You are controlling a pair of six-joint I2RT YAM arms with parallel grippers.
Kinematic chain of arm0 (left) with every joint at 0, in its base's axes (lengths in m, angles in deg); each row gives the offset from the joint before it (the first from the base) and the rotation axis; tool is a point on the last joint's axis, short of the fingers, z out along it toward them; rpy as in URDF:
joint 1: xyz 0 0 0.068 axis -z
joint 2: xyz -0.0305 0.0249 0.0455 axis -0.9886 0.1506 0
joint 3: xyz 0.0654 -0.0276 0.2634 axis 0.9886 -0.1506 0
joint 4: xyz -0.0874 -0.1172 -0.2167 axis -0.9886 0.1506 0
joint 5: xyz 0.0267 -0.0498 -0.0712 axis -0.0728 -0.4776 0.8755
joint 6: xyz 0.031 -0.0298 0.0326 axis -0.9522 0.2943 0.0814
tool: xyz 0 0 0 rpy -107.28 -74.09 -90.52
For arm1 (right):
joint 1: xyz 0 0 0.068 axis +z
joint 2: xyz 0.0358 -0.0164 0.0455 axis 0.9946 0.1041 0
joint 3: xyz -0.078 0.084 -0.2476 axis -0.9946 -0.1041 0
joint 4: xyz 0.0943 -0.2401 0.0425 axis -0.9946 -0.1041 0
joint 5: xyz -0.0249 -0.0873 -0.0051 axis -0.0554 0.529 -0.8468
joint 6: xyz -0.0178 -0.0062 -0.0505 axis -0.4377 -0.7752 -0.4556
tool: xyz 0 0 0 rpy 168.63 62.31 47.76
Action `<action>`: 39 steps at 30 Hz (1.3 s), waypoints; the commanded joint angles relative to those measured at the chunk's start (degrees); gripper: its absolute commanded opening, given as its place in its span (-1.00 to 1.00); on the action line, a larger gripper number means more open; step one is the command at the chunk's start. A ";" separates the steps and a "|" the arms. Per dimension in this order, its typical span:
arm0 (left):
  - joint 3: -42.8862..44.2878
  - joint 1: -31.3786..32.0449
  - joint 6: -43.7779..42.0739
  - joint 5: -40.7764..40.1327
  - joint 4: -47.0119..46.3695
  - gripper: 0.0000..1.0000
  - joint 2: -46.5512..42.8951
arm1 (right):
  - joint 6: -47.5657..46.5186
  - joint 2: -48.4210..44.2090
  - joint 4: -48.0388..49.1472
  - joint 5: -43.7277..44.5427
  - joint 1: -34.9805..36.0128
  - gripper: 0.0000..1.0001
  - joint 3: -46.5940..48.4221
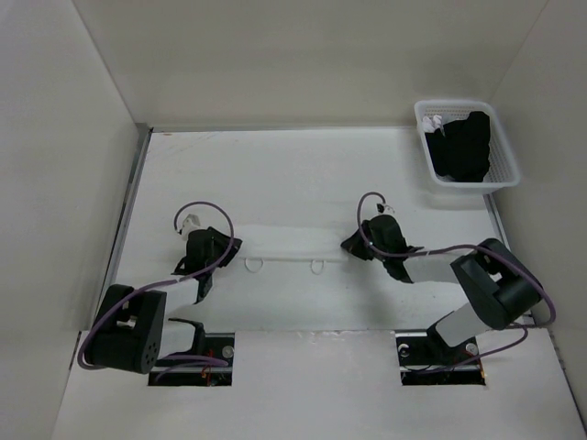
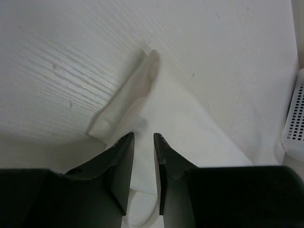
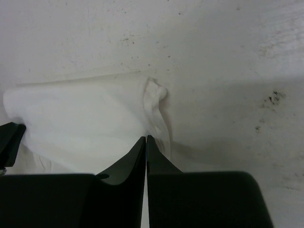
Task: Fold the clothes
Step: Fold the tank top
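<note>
The clothes, a small white top, lie flat on the table between my two arms, with two thin strap loops on the near side. My left gripper is at the top's left end. In the left wrist view its jaws stand a little apart, astride the clothes, with cloth and a strap loop showing in the gap. My right gripper is at the right end. Its jaws are shut, just over a wrinkled edge of the clothes.
A white mesh basket holding a black garment stands at the back right; its wall shows in the left wrist view. White walls enclose the table on three sides. Two cut-outs at the near edge hold the arm bases.
</note>
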 commanded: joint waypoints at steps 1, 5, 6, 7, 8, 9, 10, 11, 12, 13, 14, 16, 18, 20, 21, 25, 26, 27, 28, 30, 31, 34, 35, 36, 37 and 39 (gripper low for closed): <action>0.81 -0.73 -1.55 2.17 -2.67 -0.56 -1.23 | 0.59 -5.45 2.22 2.21 0.24 -0.86 -1.71; 1.96 0.94 -1.29 2.71 0.05 -0.55 -5.44 | 0.32 -12.58 -2.09 2.56 1.99 -0.78 -0.92; 2.22 1.38 -1.38 2.71 1.10 -0.55 -6.67 | 0.67 -13.64 -2.53 2.73 3.13 -0.78 -0.92; 2.48 1.82 -1.38 2.71 2.07 -0.55 -7.82 | 0.76 -14.34 -2.71 2.82 4.10 -0.78 -0.92; 2.66 2.26 -1.55 2.53 3.13 -0.55 -9.13 | 1.20 -14.52 -2.88 2.82 5.24 -0.77 -1.09; 2.84 2.79 -1.55 2.27 4.18 -0.55 -10.19 | 1.81 -14.35 -2.89 2.91 6.03 -0.77 -1.53; 2.93 3.31 -1.55 2.01 5.06 -0.55 -11.16 | 2.25 -14.00 -2.63 3.09 6.47 -0.77 -2.06; 2.93 3.67 -1.55 1.92 5.59 -0.55 -11.86 | 2.69 -13.39 -2.36 3.26 6.91 -0.78 -2.67; 2.93 3.76 -1.55 1.92 6.03 -0.55 -12.39 | 3.13 -12.51 -1.92 3.61 7.27 -0.79 -3.37; 2.93 3.76 -1.64 2.00 6.38 -0.55 -12.83 | 3.66 -11.63 -1.40 3.79 7.44 -0.80 -4.08; 2.93 3.76 -1.73 2.27 6.65 -0.55 -13.19 | 4.18 -10.75 -0.87 3.88 7.45 -0.80 -4.69; 3.19 3.58 -2.08 2.62 7.09 -0.55 -13.36 | 5.15 -9.26 0.10 3.62 7.53 -0.81 -5.75; 3.45 3.76 -2.17 2.79 7.62 -0.55 -13.71 | 5.86 -9.16 0.10 4.05 7.53 -0.82 -6.63; 3.45 3.93 -2.17 2.80 7.79 -0.54 -14.24 | 6.03 -9.86 -0.33 4.75 7.53 -0.82 -7.24; 3.37 4.11 -2.17 2.80 7.88 -0.54 -14.59 | 6.12 -10.30 -0.51 4.76 7.62 -0.82 -7.59; 3.37 4.11 -2.26 3.06 10.25 -0.53 -17.31 | 5.95 -15.73 -3.23 4.58 8.06 -0.77 -8.74; 3.37 3.94 -2.52 3.06 11.21 -0.53 -18.45 | 5.51 -18.19 -4.19 4.93 8.15 -0.70 -9.09; 3.45 3.85 -2.78 2.97 12.09 -0.52 -19.68 | 5.07 -20.65 -4.90 5.19 8.06 -0.59 -9.44; 3.54 3.85 -3.13 2.71 12.88 -0.51 -20.56 | 4.46 -22.50 -5.43 5.46 7.89 -0.47 -9.62; 3.89 3.59 -4.19 2.18 14.64 -0.50 -22.32 | 3.23 -23.66 -6.13 5.55 6.23 -0.25 -9.53; 4.07 3.32 -4.62 2.09 15.35 -0.48 -22.77 | 2.18 -22.62 -6.66 4.68 3.95 -0.14 -8.84; 4.33 2.79 -5.42 2.09 16.67 -0.46 -23.65 | 0.41 -17.27 -6.41 1.70 0.69 -0.03 -6.73; 4.25 2.62 -5.42 2.35 16.76 -0.46 -23.82 | 0.15 -15.07 -5.97 0.12 -0.02 0.00 -5.85; 4.07 2.35 -5.42 2.53 16.85 -0.46 -24.09 | -0.12 -12.88 -5.27 -1.03 -0.55 0.01 -5.06; 3.98 2.18 -5.42 2.79 16.85 -0.46 -24.35 | -0.03 -10.94 -4.48 -2.17 -0.99 0.02 -4.53; 3.81 1.83 -5.42 2.97 16.93 -0.45 -24.96 | 0.32 -7.77 -2.37 -4.63 -1.34 0.04 -3.82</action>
